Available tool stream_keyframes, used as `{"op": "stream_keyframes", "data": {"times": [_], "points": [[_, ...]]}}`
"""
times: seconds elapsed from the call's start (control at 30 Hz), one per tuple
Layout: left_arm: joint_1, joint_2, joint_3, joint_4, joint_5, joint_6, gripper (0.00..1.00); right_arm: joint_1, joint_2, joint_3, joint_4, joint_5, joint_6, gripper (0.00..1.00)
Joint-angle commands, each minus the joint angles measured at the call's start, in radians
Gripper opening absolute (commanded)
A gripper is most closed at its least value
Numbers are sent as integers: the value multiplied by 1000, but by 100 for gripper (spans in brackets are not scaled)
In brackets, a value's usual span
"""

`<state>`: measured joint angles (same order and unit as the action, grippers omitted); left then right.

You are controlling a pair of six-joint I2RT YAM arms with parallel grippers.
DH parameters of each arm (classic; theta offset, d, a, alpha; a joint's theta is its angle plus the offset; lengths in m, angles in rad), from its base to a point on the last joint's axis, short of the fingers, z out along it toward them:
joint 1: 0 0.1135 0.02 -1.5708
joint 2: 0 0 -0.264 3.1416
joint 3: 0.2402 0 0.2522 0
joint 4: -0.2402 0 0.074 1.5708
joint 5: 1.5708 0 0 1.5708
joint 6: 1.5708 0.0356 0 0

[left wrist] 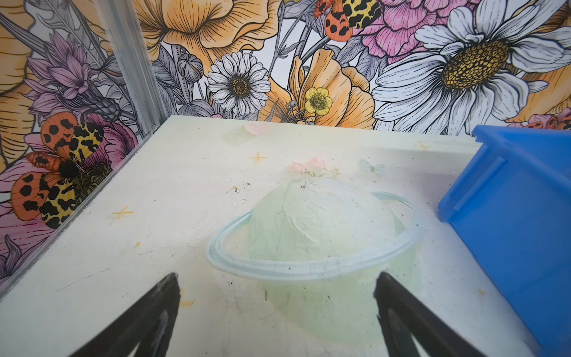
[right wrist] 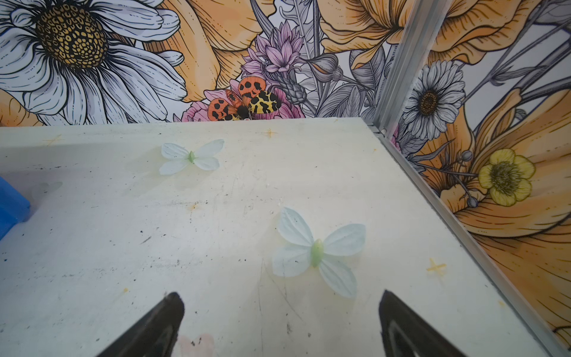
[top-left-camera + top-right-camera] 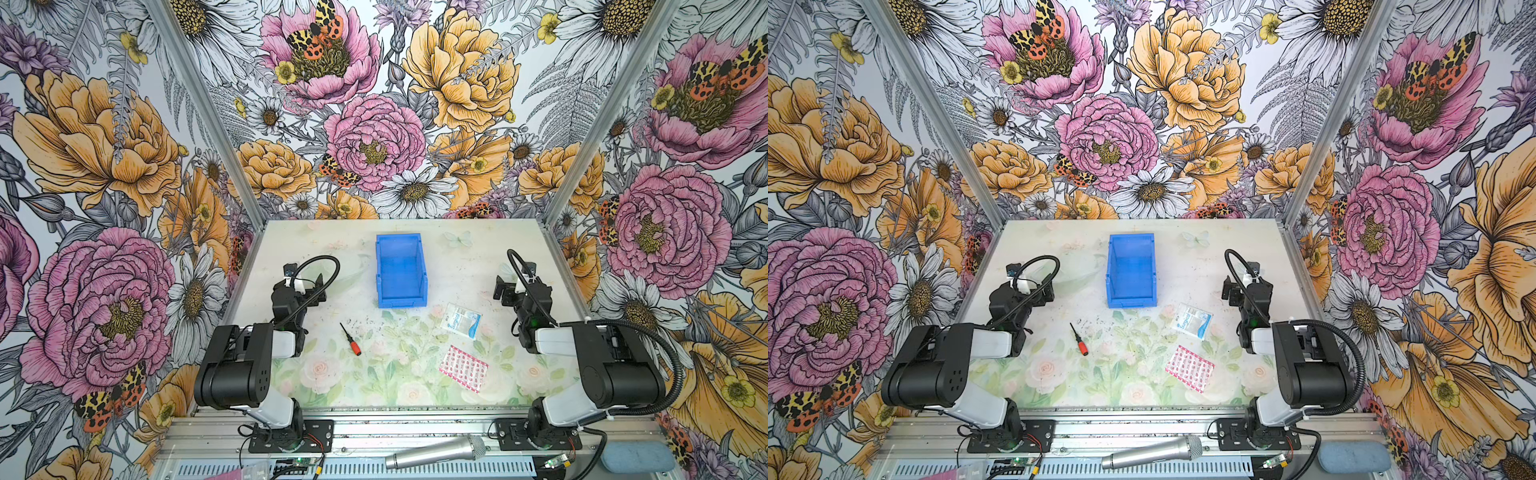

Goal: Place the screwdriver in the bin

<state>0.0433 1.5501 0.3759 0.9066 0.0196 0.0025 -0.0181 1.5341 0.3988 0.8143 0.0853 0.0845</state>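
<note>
A: Pink and orange printed blooms wrap the three walls round you, with bare metal posts in the back corners, so the room is a busy backdrop and little more.
B: Next down, the tabletop (image 3: 457, 257): pale, scuffed, speckled with dark grit, with faint roses printed toward the front. It looks hard and flat, so expect a thin tool to sit low on it.
A: The bin (image 3: 401, 272) stands at the middle back, empty, its lowered end turned toward the arm bases.
B: Your left claw (image 1: 276, 281) is spread wide over bare tabletop just left of the bin, holding nothing. Your right claw (image 2: 281, 295) gapes the same way, well off to the right, also empty.
A: Two flat packets lie right of centre, a white sachet (image 3: 461, 321) and a pink patterned sheet (image 3: 463, 368); leave them be.
B: Smallest of all, the screwdriver (image 3: 350, 339) lies flat in front of the bin, off its left corner and near your left arm, shaft pointing back, handle toward the front.
A: Judge it light, stiff and apt to roll. The black shaft is thin and probably slick, so take the thicker red handle across its width, jaws straddling it, low to the surface
</note>
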Motion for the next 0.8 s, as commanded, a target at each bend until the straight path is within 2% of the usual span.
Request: {"op": "stream_keyframes", "data": {"times": [0.0, 0.4, 0.77], "points": [[-3, 1, 7, 21, 0, 1, 99, 1, 3, 0, 40, 5, -5, 99], [-3, -1, 5, 23, -1, 1, 99, 5, -7, 0, 36, 13, -10, 99], [4, -107, 22, -106, -83, -37, 99, 41, -216, 91, -335, 32, -13, 99]]}}
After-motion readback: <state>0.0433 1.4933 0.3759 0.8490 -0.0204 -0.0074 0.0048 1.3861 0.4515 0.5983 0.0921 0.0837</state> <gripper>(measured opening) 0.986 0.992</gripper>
